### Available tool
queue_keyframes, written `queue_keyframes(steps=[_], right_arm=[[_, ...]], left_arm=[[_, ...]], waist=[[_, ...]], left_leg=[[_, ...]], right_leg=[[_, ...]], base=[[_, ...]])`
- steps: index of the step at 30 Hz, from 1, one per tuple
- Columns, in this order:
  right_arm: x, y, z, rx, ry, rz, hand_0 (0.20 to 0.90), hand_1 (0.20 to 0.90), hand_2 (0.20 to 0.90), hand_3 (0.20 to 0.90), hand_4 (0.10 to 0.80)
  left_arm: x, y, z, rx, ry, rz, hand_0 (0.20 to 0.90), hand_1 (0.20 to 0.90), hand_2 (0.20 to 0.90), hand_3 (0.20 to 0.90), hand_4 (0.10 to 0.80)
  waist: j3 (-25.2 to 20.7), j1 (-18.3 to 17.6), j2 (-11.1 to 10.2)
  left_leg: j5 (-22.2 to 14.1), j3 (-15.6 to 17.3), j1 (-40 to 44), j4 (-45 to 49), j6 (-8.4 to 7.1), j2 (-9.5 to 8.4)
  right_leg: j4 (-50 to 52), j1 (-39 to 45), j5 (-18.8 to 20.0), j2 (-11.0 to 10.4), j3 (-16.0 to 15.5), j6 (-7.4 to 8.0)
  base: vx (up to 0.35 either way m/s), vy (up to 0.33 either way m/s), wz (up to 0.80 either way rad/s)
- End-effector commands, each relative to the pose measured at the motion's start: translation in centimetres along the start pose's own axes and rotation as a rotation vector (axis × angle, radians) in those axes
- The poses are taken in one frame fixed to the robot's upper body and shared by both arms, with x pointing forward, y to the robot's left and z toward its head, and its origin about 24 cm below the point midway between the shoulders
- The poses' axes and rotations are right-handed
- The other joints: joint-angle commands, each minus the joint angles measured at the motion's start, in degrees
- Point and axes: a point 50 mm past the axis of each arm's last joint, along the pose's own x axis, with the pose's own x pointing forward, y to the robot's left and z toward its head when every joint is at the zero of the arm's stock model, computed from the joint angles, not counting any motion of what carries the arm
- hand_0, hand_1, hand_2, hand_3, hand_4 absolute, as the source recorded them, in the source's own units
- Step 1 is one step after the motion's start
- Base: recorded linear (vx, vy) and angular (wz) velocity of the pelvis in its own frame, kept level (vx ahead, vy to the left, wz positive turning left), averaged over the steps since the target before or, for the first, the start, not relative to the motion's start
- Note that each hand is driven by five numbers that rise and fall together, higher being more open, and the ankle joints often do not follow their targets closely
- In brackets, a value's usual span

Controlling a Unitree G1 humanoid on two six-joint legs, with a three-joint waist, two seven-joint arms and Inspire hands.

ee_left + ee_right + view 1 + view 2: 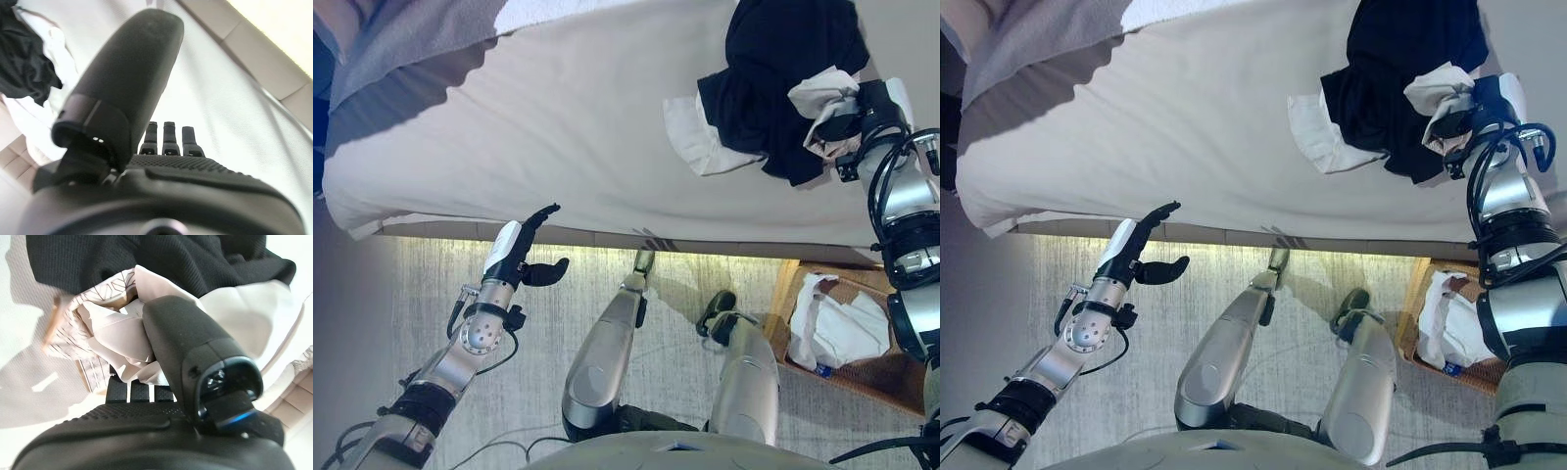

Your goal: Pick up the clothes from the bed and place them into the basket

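The black garment [783, 69] is cut off at the far edge; the basket [862, 377] is partly hidden behind the right arm.

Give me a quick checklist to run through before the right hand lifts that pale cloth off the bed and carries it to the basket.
1. Grip: right hand has its thumb and fingers bunched round the pale cloth. Ok.
2. Cloth free to lift: it lies against the black garment, which may drag along. Cannot tell.
3. Basket within reach: on the floor beside the bed, on the robot's right. Ok.
4. Room in basket: one white garment inside, bare space beside it. Ok.
5. Left hand out of the way: open, at the bed's edge, far from the pile. Ok.
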Motion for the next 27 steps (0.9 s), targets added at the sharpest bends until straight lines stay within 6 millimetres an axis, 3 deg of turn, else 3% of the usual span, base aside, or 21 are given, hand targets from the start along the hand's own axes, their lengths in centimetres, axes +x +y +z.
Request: queue_keyframes(steps=[1,7,15,20,27], right_arm=[[0.2,-5.3,3.1,-0.025,-0.150,-0.143,0.300,0.300,0.300,0.200,0.100],[0.2,-6.3,2.3,-0.013,-0.136,-0.148,0.300,0.300,0.300,0.200,0.100],[-0.1,-8.4,2.1,0.021,-0.156,-0.176,0.300,0.300,0.300,0.200,0.100],[-0.5,-10.6,3.4,0.060,-0.201,-0.229,0.300,0.300,0.300,0.200,0.100],[-1.4,-15.5,5.1,0.042,-0.237,-0.350,0.300,0.300,0.300,0.200,0.100]], left_arm=[[-0.2,2.7,0.9,0.011,-0.074,0.095,0.900,0.900,0.900,0.900,0.800],[-0.1,2.9,0.7,0.015,-0.058,0.082,0.900,0.900,0.900,0.900,0.800],[-0.8,2.5,-0.5,0.029,0.011,0.041,0.900,0.900,0.900,0.900,0.800],[-1.0,2.6,-1.3,0.057,0.061,0.043,0.900,0.900,0.900,0.900,0.800],[-1.4,2.4,-2.7,0.057,0.132,0.047,0.900,0.900,0.900,0.900,0.800]], waist=[[-1.7,-0.9,-2.0],[-3.4,-1.5,-4.4],[-10.1,-2.7,-7.6],[-14.5,-4.0,-9.6],[-20.4,-6.0,-11.5]], left_leg=[[-9.6,0.8,6.5,3.4,0.74,0.14],[-11.5,1.7,12.0,3.0,0.47,0.98],[-11.2,3.5,19.2,-2.6,0.40,1.93],[-11.2,4.8,22.1,-5.1,0.45,2.39],[-9.7,7.1,25.9,-11.1,0.04,3.11]], right_leg=[[-6.5,7.6,3.1,3.1,-0.4,-0.27],[-11.0,14.8,3.5,4.1,0.3,0.16],[-19.3,22.5,5.5,5.8,1.4,1.73],[-22.3,24.8,6.4,6.6,2.5,2.84],[-28.0,27.4,9.0,7.5,4.1,4.51]], base=[[0.059,0.007,-0.11],[0.073,0.007,-0.08],[0.090,0.023,-0.10],[0.073,0.010,-0.09],[0.028,0.024,-0.14]])
